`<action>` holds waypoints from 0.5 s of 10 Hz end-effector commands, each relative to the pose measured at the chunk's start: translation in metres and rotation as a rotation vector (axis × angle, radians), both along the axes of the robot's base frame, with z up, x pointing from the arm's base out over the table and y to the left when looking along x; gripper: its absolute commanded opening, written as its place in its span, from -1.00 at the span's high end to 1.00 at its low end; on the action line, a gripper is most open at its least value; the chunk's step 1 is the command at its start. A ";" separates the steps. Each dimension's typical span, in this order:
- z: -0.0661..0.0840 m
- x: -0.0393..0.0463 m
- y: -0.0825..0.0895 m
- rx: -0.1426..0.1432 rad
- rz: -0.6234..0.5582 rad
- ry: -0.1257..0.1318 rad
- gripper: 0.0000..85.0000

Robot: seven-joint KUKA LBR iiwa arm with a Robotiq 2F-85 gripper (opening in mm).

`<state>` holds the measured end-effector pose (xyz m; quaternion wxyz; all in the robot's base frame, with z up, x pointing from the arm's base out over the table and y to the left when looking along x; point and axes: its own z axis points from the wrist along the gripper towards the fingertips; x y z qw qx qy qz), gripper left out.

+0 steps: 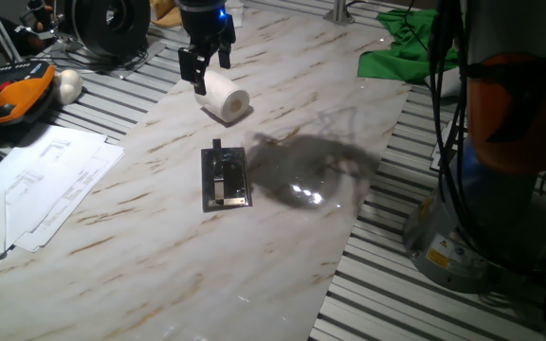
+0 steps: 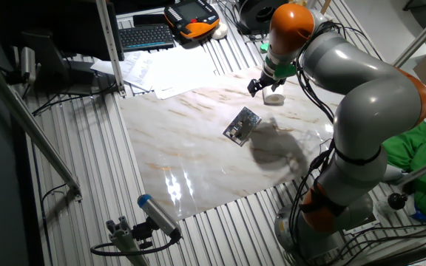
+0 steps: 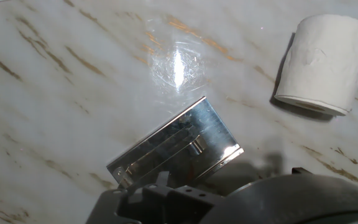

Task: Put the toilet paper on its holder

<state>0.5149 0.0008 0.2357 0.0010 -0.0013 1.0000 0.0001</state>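
The toilet paper (image 1: 226,98) is a white roll lying on its side on the marble board, at the far side. My gripper (image 1: 207,64) hangs well above the board, open, with nothing between its fingers. The holder (image 1: 224,177), a dark flat plate with a shiny metal middle, lies flat on the board nearer the front, apart from the roll. From the other fixed view the gripper (image 2: 261,86) is beside the roll (image 2: 274,97), and the holder (image 2: 242,125) lies below them. The hand view has the roll (image 3: 321,65) at upper right and the holder (image 3: 179,146) at centre.
A white ball-like object (image 1: 68,85) and an orange pendant (image 1: 12,95) sit left of the board. Papers (image 1: 36,185) lie at the left edge and a green cloth (image 1: 401,47) at the back right. The robot base (image 1: 463,237) stands on the right.
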 end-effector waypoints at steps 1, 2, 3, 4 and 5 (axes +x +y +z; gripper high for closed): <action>0.000 0.0000 0.000 -0.157 0.150 0.241 1.00; 0.000 0.0000 0.000 -0.158 0.156 0.241 1.00; 0.000 0.0002 0.000 -0.159 0.157 0.244 1.00; 0.000 0.0004 0.000 -0.159 0.165 0.250 1.00; 0.000 0.0004 0.000 -0.158 0.168 0.250 1.00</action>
